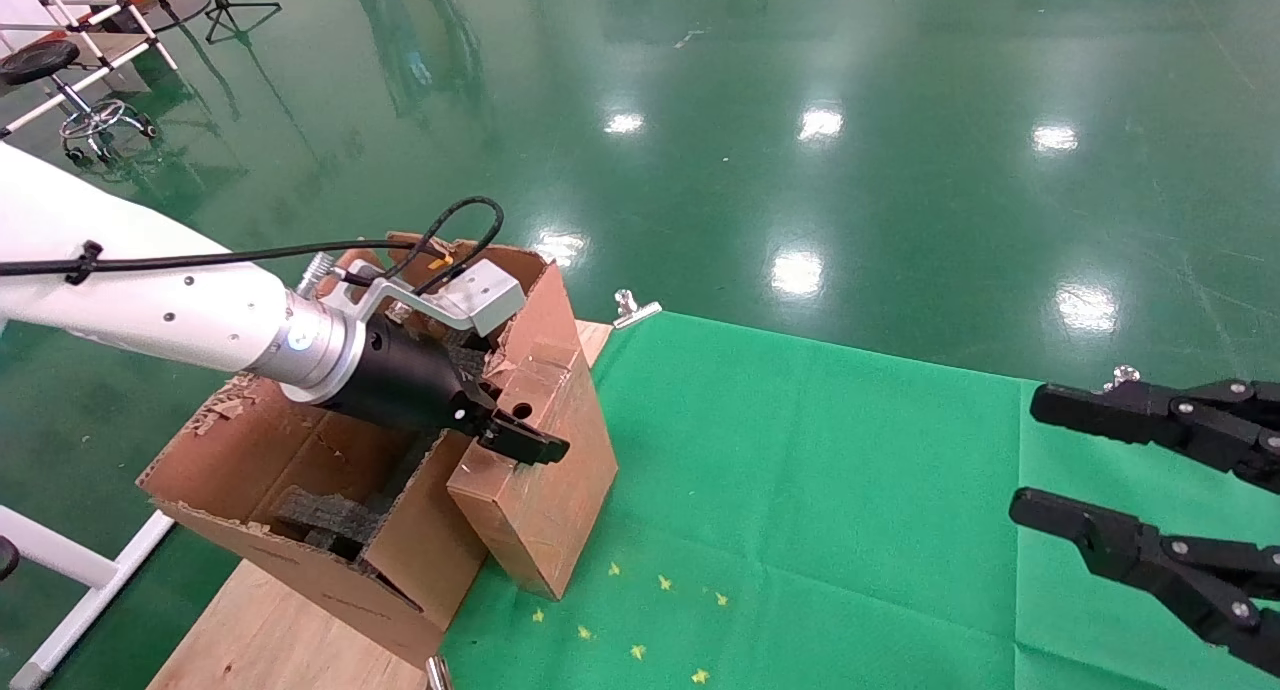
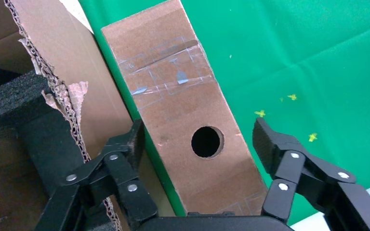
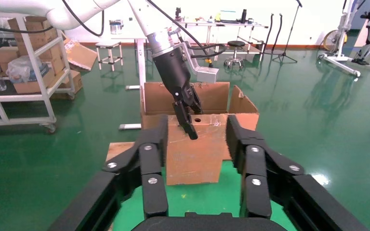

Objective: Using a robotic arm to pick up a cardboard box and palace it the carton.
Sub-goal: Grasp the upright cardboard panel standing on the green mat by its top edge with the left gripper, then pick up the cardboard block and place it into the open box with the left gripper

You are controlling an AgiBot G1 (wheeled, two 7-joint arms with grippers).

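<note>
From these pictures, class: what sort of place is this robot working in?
Probably a robotics lab or test hall: a glossy green floor, a shelving cart of boxes, and workbenches with stools at the back. The left gripper straddles a cardboard box beside the carton.

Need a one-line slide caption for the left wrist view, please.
Left black two-finger gripper open astride the flat brown cardboard box, beside the ragged brown carton.
</note>
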